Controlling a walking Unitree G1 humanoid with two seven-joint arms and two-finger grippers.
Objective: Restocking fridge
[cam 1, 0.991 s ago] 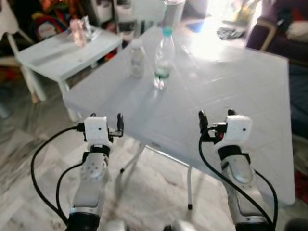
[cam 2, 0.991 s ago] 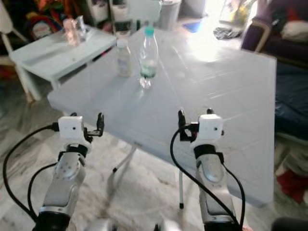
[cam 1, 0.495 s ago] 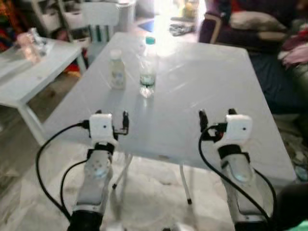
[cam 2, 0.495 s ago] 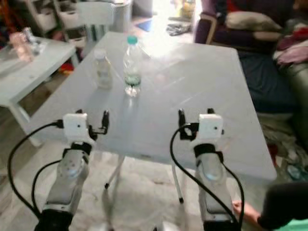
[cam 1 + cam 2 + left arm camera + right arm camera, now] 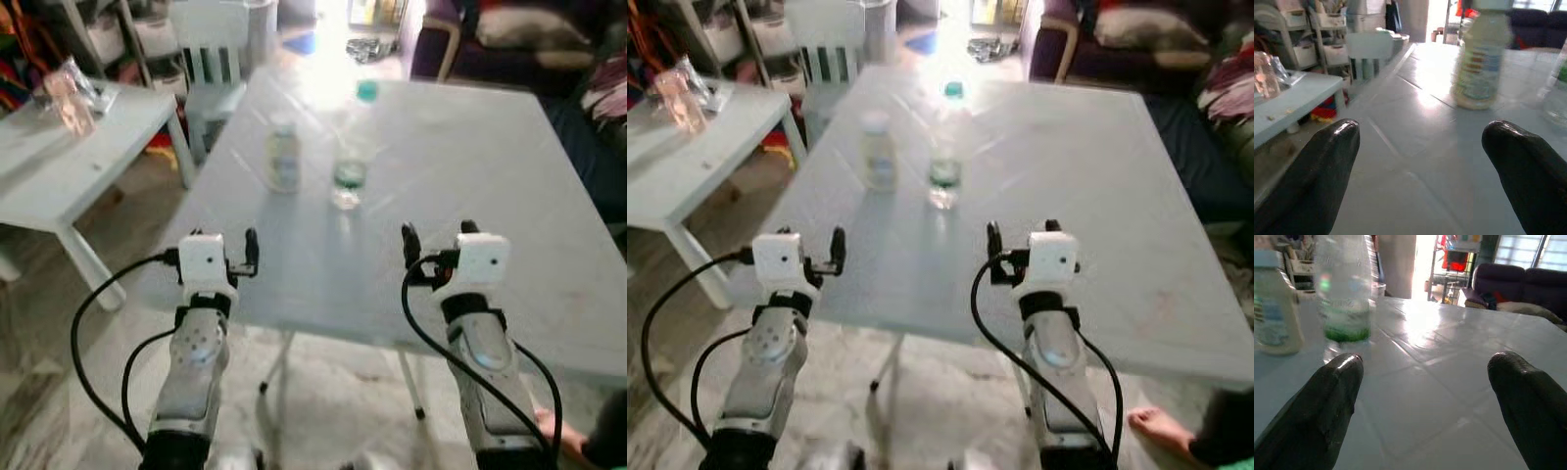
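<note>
Two bottles stand on the white table: a small pale bottle with a label and, beside it, a clear water bottle with a green cap. Both arms are raised at the table's near edge, short of the bottles. My left gripper is open and empty; in its wrist view the small bottle stands ahead between the fingertips. My right gripper is also open and empty, with the water bottle ahead of its left finger.
A low white side table with a pink glass stands to the left. A small white chair is behind the table's far left corner. A dark sofa is at the back right. A person's bare foot rests on the floor at the lower right.
The whole view has shifted as I moved: the table and bottles now sit further right in the picture. Both grippers keep the same raised, open pose.
</note>
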